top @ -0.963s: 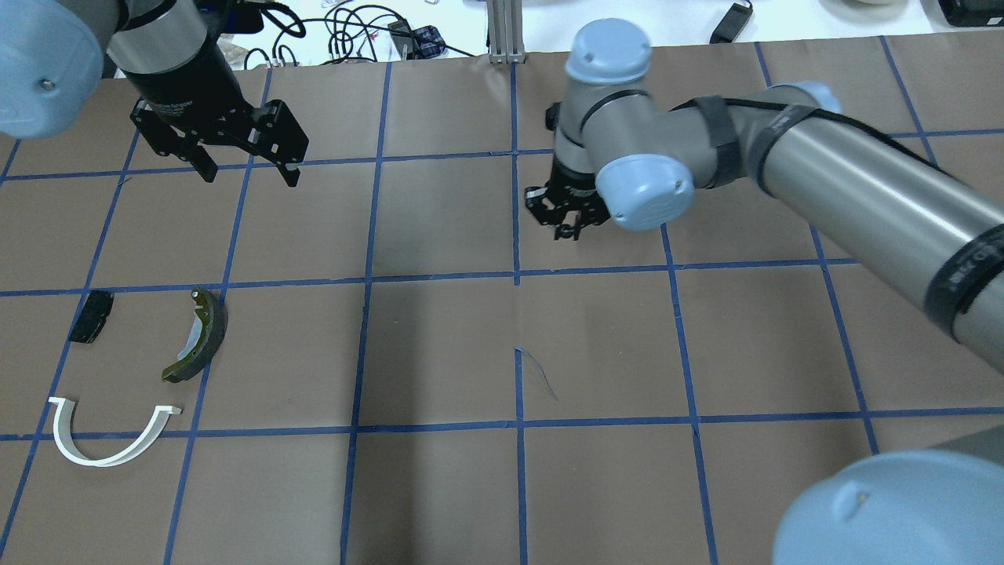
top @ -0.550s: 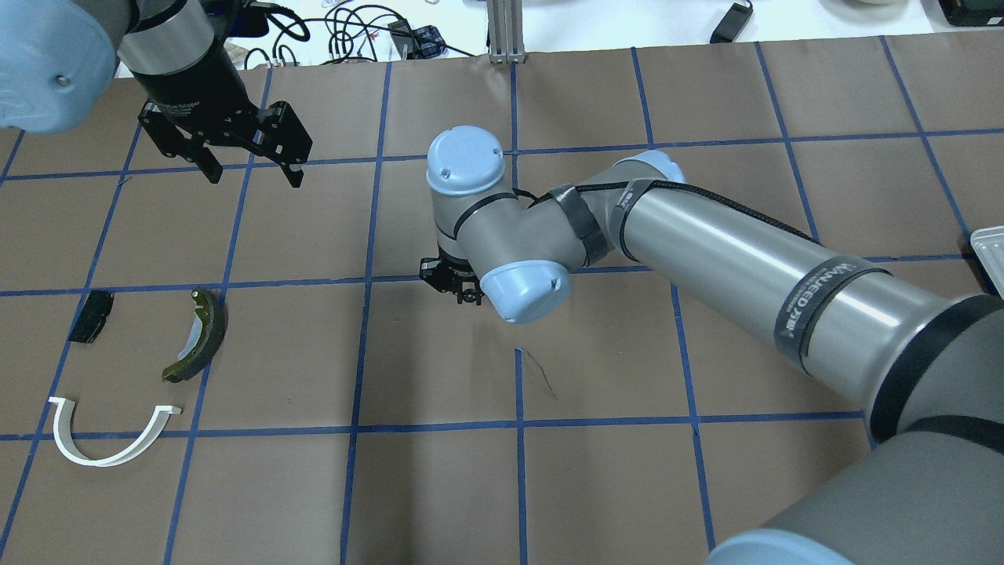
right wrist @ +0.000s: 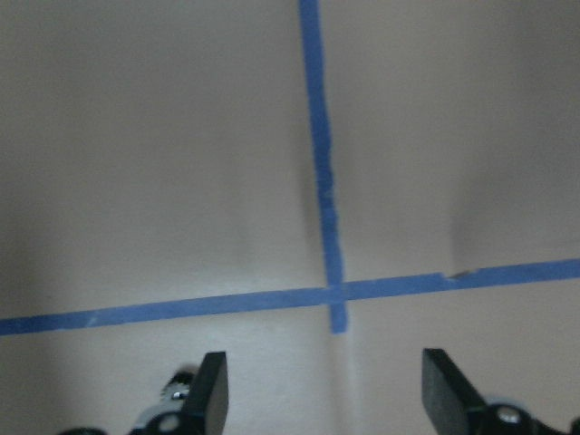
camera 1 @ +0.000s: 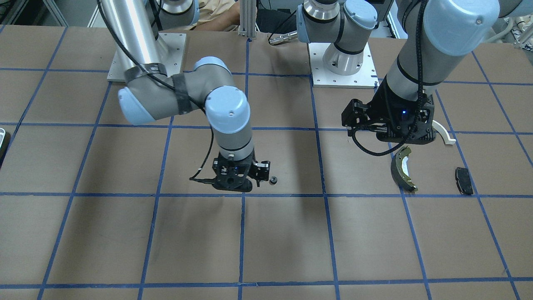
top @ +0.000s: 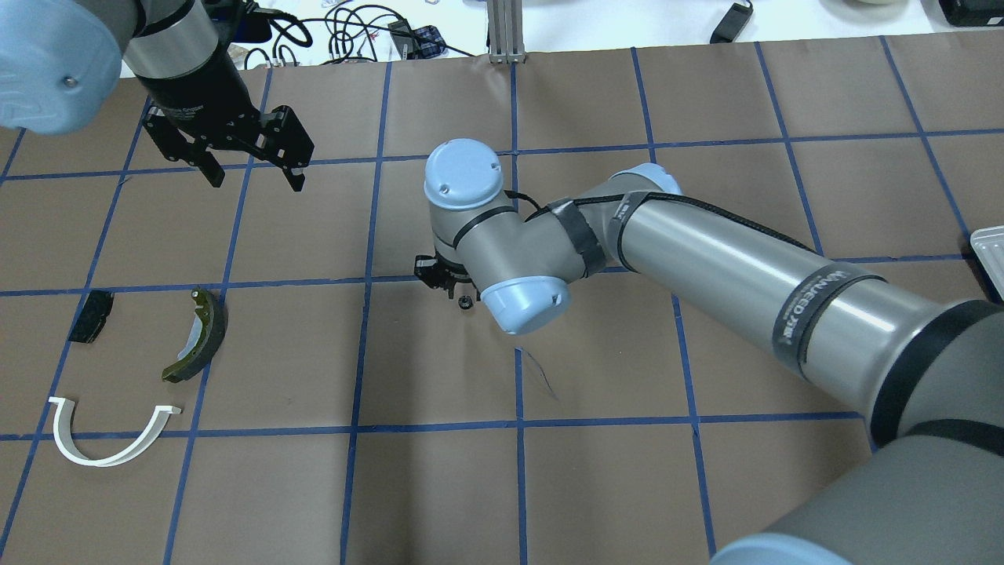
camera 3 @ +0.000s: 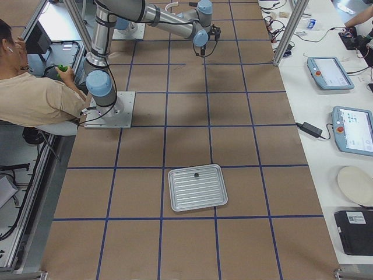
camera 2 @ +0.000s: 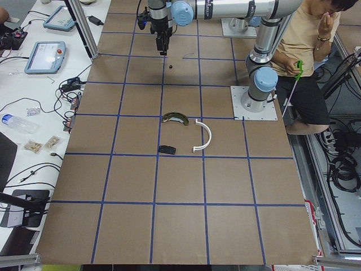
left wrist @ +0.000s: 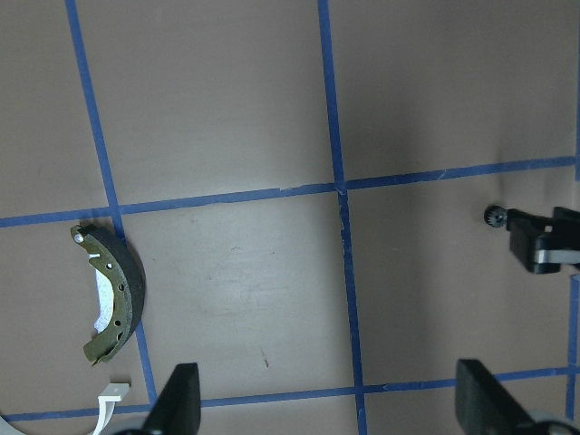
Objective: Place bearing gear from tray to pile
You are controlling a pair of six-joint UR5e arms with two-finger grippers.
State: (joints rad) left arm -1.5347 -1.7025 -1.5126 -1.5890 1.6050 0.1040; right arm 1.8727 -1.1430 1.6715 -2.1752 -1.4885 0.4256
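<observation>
Brown paper taped into a blue grid covers the table (top: 596, 486). Near its middle the bearing gear (camera 1: 273, 180) seems to rest just beside my right gripper (right wrist: 324, 399), whose fingers stand apart with nothing between them. The left gripper (top: 252, 179) hangs wide and empty. The pile (top: 196, 336) lies well apart, toward the table's left end. I judge the gear small, hard, light and apt to roll, so I'd pinch across its rim.
</observation>
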